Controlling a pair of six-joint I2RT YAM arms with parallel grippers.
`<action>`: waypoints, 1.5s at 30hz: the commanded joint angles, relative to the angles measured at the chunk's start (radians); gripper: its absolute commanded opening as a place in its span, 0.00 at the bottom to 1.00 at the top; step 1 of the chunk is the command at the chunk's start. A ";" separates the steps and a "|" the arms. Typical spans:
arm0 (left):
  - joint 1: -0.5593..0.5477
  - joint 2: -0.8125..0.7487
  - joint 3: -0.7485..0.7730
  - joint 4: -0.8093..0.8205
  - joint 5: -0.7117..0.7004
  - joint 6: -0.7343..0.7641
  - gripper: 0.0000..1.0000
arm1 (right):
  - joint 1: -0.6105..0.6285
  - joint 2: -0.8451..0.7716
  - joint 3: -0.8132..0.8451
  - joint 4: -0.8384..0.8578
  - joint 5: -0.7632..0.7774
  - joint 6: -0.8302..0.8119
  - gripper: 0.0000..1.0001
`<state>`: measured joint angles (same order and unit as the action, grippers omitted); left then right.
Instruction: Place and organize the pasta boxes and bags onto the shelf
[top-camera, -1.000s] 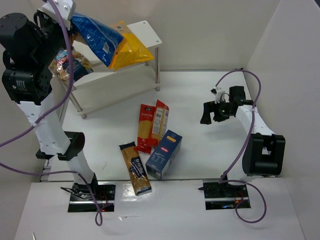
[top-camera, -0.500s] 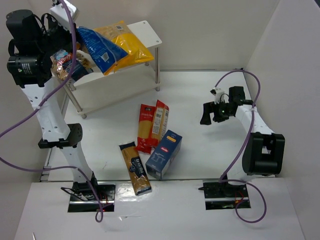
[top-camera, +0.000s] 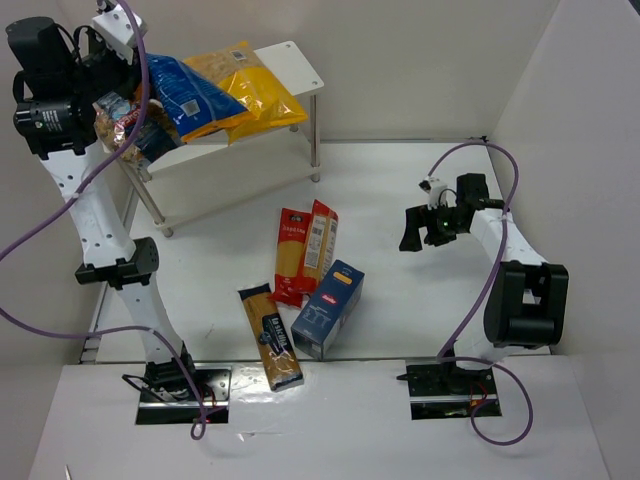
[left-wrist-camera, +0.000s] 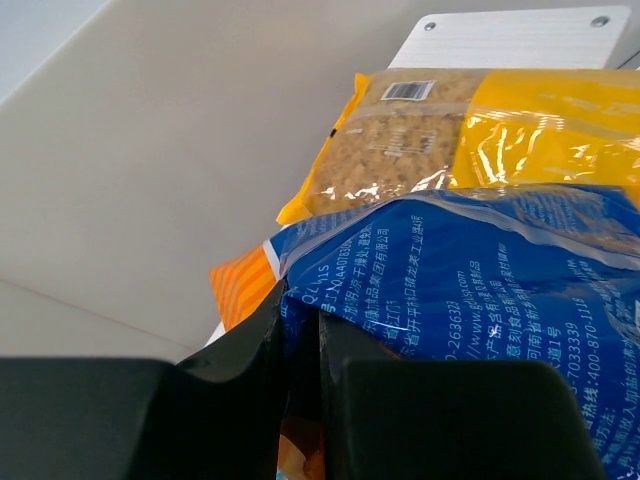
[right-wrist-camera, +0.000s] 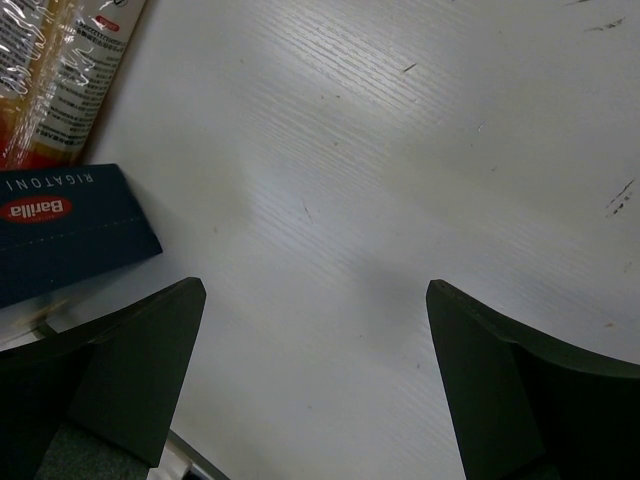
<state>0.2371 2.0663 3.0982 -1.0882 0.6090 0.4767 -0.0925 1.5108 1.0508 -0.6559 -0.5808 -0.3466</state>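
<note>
White table (top-camera: 400, 190), pale walls. Near, 6 o'clock: black-orange spaghetti pack (top-camera: 270, 337), blue carton (top-camera: 328, 308); stiff, light, best gripped across narrow sides. 3 o'clock: right gripper (top-camera: 420, 232), fingers apart, empty. Far, 11 o'clock: shelf (top-camera: 295, 62), top tier, blue bag (top-camera: 195, 97) touching yellow bag (top-camera: 250, 85); left gripper (left-wrist-camera: 300, 330) clamped on blue bag's end; soft, probably slippery.

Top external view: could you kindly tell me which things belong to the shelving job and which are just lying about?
Job: shelf, blue bag, yellow bag, clear bag, dark blue carton, red-yellow spaghetti packs, black-orange spaghetti pack.
Lying about: purple cables.
</note>
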 joint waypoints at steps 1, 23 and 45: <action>0.010 -0.009 0.039 0.244 0.035 0.048 0.00 | -0.006 0.011 0.018 -0.021 -0.024 -0.019 1.00; 0.010 0.094 0.039 0.358 -0.060 0.099 0.57 | -0.006 0.048 0.037 -0.030 -0.042 -0.028 1.00; 0.031 -0.127 0.039 0.421 -0.141 -0.306 1.00 | -0.006 0.048 0.037 -0.039 -0.051 -0.028 1.00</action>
<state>0.2680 2.0411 3.1107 -0.6373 0.4053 0.2554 -0.0925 1.5623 1.0546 -0.6765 -0.6106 -0.3611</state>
